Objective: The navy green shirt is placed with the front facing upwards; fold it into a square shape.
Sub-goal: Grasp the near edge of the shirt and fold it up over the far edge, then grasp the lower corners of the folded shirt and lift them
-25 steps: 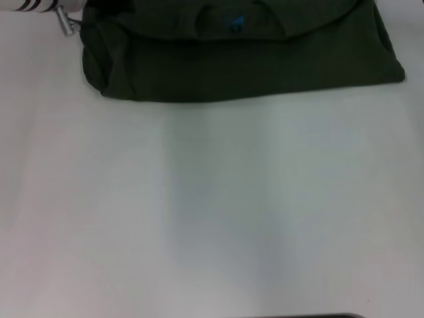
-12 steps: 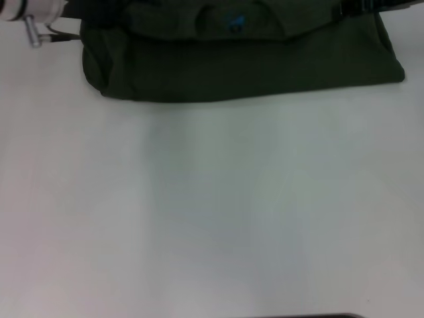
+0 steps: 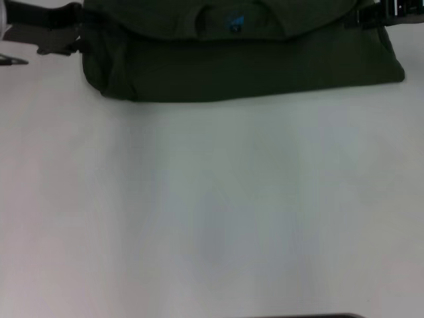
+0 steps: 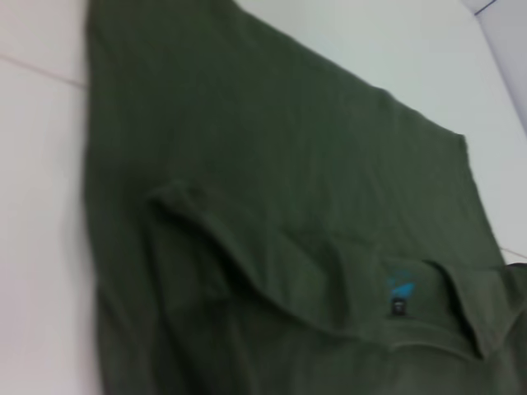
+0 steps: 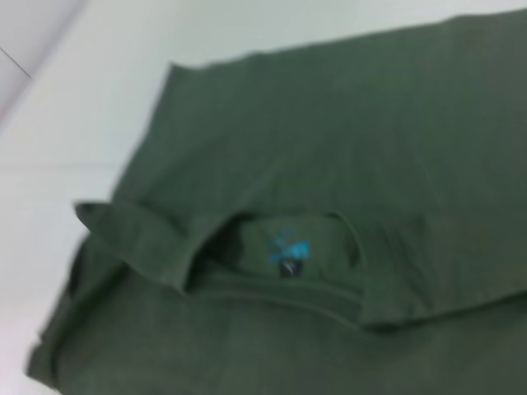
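Observation:
The dark green shirt (image 3: pixel 245 66) lies spread wide on the table, running past the head view's top edge, with its collar and black neck tag (image 3: pixel 234 24) facing up. My left gripper (image 3: pixel 63 36) is a dark shape just off the shirt's left end. At the shirt's upper right corner is my right gripper (image 3: pixel 371 14). The left wrist view shows the shirt (image 4: pixel 272 206) and its tag (image 4: pixel 398 306). In the right wrist view the shirt (image 5: pixel 329 206) lies flat with the tag (image 5: pixel 286 268) inside the collar. No chest lettering shows.
The white table (image 3: pixel 212 212) spreads wide and bare in front of the shirt. A thin dark edge (image 3: pixel 311 316) shows at the very bottom of the head view.
My left arm has slid out to the left, and its dark gripper now shows beside the shirt's left end. My right arm has come into view at the upper right. The shirt has not moved.

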Action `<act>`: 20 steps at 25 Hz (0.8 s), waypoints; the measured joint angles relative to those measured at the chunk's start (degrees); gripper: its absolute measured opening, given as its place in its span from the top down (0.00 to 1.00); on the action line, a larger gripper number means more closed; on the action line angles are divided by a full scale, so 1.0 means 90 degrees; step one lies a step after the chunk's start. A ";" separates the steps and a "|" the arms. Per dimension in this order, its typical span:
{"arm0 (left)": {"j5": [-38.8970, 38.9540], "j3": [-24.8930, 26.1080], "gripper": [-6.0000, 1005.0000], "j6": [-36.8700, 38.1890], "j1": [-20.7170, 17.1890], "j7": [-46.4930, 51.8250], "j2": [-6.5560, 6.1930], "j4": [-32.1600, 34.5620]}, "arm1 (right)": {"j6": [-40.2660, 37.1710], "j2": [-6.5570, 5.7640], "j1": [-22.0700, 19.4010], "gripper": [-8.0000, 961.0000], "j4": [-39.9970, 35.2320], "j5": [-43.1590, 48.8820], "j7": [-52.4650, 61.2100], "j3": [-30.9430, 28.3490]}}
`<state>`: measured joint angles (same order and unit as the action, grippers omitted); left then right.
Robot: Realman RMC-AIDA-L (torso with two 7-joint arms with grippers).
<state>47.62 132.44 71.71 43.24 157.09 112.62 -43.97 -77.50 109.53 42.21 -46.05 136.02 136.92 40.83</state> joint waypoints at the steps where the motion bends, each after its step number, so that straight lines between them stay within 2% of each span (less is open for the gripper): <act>1: -0.0006 -0.0006 0.27 -0.0005 -0.0045 -0.0018 -0.0005 0.0000 | -0.0041 0.0006 -0.0027 0.52 0.0021 -0.0095 -0.0078 -0.0142; 2: -0.0015 -0.0018 0.27 -0.0013 -0.0085 -0.0037 -0.0006 -0.0001 | -0.0113 0.0006 -0.0067 0.52 0.0061 -0.0282 -0.0163 -0.0253; 8: -0.0028 -0.0012 0.27 0.0002 -0.0197 -0.0203 0.0008 -0.0006 | -0.0556 -0.0032 -0.0350 0.33 0.0156 -0.1077 -0.0335 -0.0422; 13: -0.0094 -0.0072 0.27 -0.0058 -0.0252 -0.0226 -0.0011 0.0026 | -0.0834 -0.0019 -0.0486 0.09 0.0129 -0.1103 -0.0293 -0.0551; 16: -0.0361 -0.0078 0.27 -0.0194 -0.0252 -0.0237 0.0079 0.0047 | -0.0928 0.0008 -0.0532 0.08 0.0123 -0.1109 -0.0285 -0.0639; 20: -0.0749 -0.0095 0.27 -0.0485 -0.0246 -0.0294 0.0317 0.0051 | -0.0957 0.0011 -0.0585 0.05 0.0132 -0.1113 -0.0282 -0.0660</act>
<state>40.87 131.59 67.35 41.02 154.44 115.48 -43.51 -86.11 109.63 36.94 -44.86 126.01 134.38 34.89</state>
